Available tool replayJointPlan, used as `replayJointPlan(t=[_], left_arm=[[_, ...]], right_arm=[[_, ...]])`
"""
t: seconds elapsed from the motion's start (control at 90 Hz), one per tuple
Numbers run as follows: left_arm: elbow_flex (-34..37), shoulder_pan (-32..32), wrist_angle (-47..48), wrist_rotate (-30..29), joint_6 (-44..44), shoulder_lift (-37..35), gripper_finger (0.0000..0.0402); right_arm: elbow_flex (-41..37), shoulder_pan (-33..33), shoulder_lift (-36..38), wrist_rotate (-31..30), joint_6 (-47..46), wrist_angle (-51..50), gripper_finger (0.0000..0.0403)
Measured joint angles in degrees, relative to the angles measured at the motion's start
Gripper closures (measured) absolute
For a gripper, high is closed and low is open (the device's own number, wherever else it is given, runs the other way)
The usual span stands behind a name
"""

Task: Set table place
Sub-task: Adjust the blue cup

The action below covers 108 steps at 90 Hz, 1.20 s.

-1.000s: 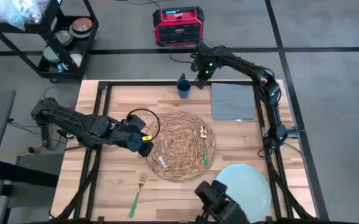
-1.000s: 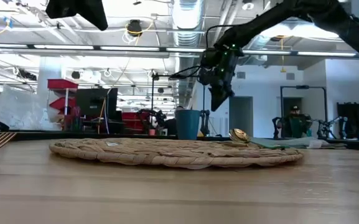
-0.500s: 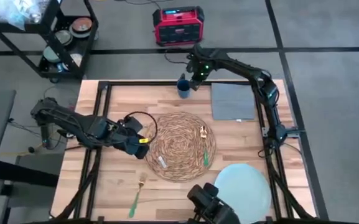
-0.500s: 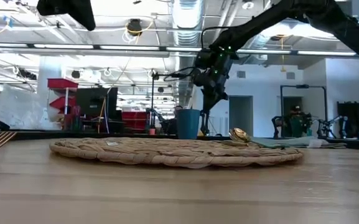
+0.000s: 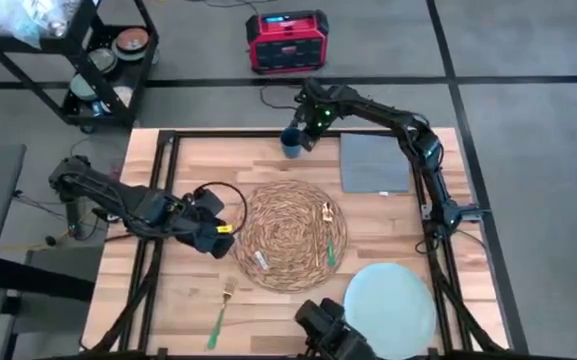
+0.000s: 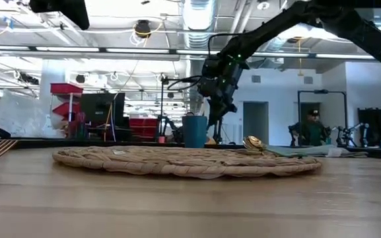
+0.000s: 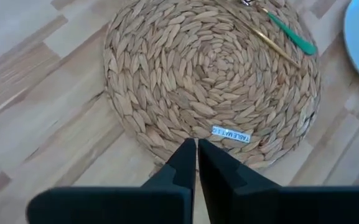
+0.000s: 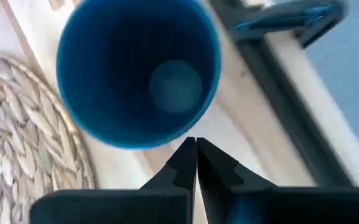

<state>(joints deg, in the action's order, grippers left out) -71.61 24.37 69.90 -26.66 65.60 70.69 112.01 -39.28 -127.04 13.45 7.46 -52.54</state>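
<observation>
The round woven placemat [image 5: 290,235] lies flat in the middle of the light-wood table [image 5: 188,290]. A gold spoon with a green handle [image 5: 328,238] lies on its right part. My left gripper [image 5: 218,235] is shut and hovers over the mat's left edge [image 7: 167,134], raised off the table. My right gripper [image 5: 305,137] is shut, points down and stands at the far edge, right beside a blue cup [image 8: 139,74]. My right gripper has its shut fingertips [image 8: 188,149] well below the blue cup's rim [image 8: 167,138], on the outside of the cup and coming from above. Whether they touch the cup, I cannot tell.
A grey napkin [image 5: 375,163] lies at the far right. A pale-blue plate [image 5: 393,305] sits at the near right. A fork with a green handle [image 5: 220,310] lies near the front edge, left of the mat. Black frame rails [image 5: 158,200] run along the table's sides.
My right gripper has gone toward the table's left along the far edge and down, ending beside the blue cup. My left gripper has drawn back toward the table's left edge, off the mat's left rim, and risen a little.
</observation>
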Motion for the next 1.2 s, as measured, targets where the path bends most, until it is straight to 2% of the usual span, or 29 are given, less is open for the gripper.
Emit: replayJointPlan(t=[0.244,0.578,0.856,1.2], left_arm=[[0.0,0.8,1.4,0.0,1.2,-0.5,0.0401],[0.0,0.8,3.2,0.0,1.1,-1.1,0.0401],[0.0,1.3,4.2,0.0,1.3,-1.2,0.0401],[0.0,1.3,5.1,-0.2,2.5,-1.4,0.0401]], right_arm=[[0.1,0.7,0.1,1.7,-2.3,3.9,0.0403],[0.1,0.3,0.1,1.1,-3.2,2.2,0.0403],[0.1,-0.5,-6.5,0.9,-3.3,-2.5,0.0403],[3.1,3.1,-7.3,4.5,-4.5,3.8,0.0403]])
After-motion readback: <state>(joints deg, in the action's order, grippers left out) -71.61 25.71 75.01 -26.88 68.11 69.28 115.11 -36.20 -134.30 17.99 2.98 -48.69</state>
